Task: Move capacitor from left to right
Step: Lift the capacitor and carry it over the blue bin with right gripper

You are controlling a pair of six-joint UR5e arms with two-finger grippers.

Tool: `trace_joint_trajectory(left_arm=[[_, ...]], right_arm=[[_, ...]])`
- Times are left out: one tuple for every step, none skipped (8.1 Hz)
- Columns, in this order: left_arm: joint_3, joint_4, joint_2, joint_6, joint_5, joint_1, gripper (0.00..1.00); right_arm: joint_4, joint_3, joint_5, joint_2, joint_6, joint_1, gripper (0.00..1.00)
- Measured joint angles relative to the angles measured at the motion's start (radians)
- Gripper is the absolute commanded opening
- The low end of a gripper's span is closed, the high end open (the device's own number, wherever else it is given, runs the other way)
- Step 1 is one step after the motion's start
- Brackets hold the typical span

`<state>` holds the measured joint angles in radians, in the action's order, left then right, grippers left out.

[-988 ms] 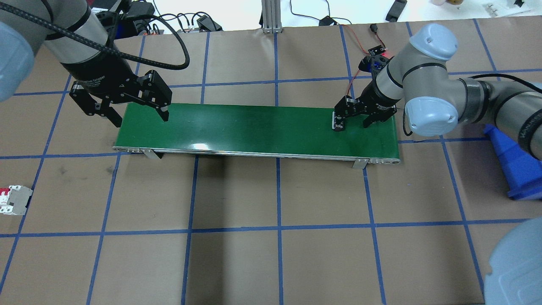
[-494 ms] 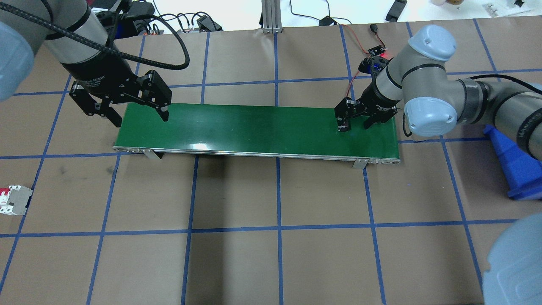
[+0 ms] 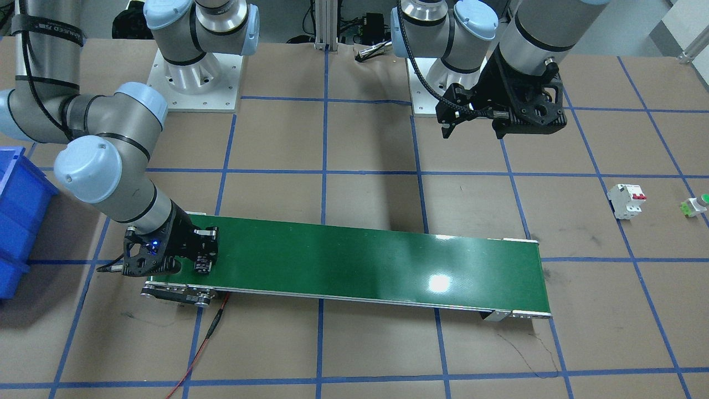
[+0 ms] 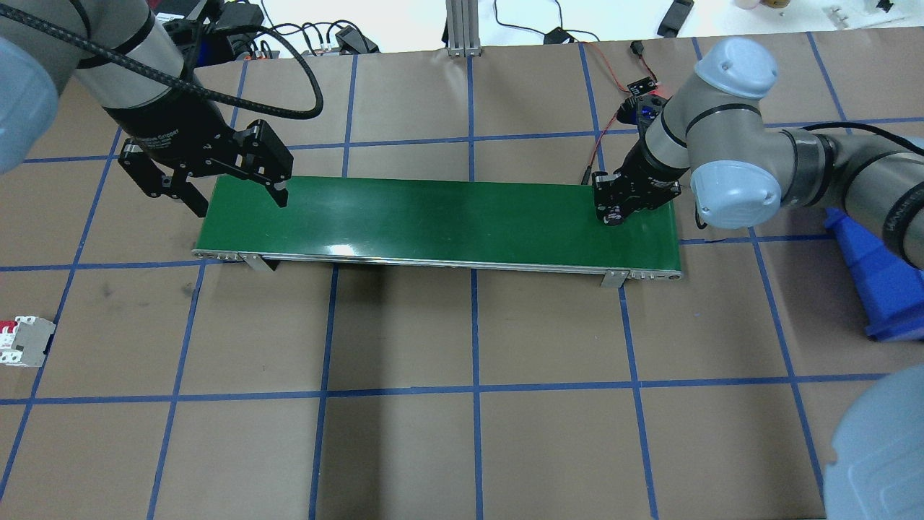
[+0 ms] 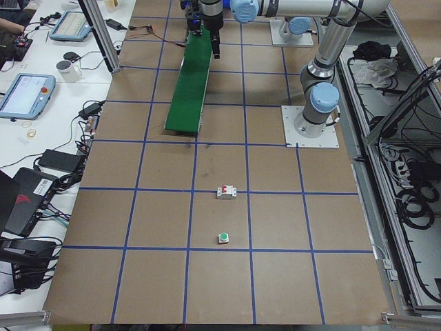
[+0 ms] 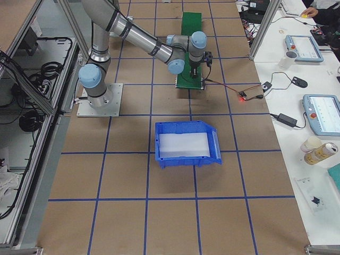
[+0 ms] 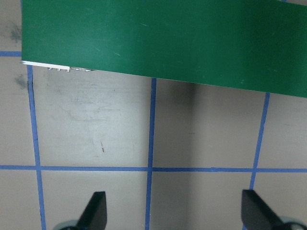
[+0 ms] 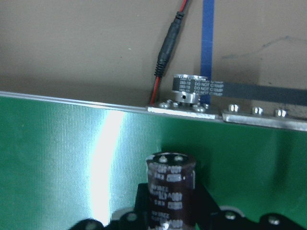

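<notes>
The capacitor is a dark cylinder with pale print, held between the jaws of my right gripper. That gripper is shut on it low over the right end of the green conveyor belt. It shows as well in the front-facing view. I cannot tell whether the capacitor touches the belt. My left gripper is open and empty above the table beside the belt. Its fingers stand wide apart over bare brown table.
A white breaker with red switches and a green-capped push button lie on the table on my left. A blue bin stands on my right. A red wire runs from behind the belt's right end.
My right gripper's jaws have closed on the capacitor, and the capacitor has shifted a little toward the belt's right end. The left arm has not moved.
</notes>
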<state>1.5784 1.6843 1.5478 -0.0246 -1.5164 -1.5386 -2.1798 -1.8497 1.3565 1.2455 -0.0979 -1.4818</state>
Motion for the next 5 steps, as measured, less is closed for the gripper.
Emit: trace_joint_trajectory(left_arm=[[0.0, 0.0, 0.0, -0.001, 0.0, 0.0, 1.0], [0.0, 0.0, 0.0, -0.001, 0.0, 0.0, 1.0], [0.0, 0.0, 0.0, -0.001, 0.0, 0.0, 1.0], [0.0, 0.0, 0.0, 0.0, -0.001, 0.0, 1.0], [0.0, 0.0, 0.0, 0.0, 0.0, 0.0, 1.0]], right_arm=[[0.033, 0.017, 0.045, 0.006, -0.004, 0.001, 0.0], [0.083, 0.045, 0.103, 0.014, -0.011, 0.001, 0.0], [0.138, 0.082, 0.167, 0.027, -0.032, 0.004, 0.0], [0.188, 0.117, 0.223, 0.042, -0.068, 0.021, 0.0], [0.22, 0.142, 0.264, 0.064, -0.124, 0.063, 0.0]])
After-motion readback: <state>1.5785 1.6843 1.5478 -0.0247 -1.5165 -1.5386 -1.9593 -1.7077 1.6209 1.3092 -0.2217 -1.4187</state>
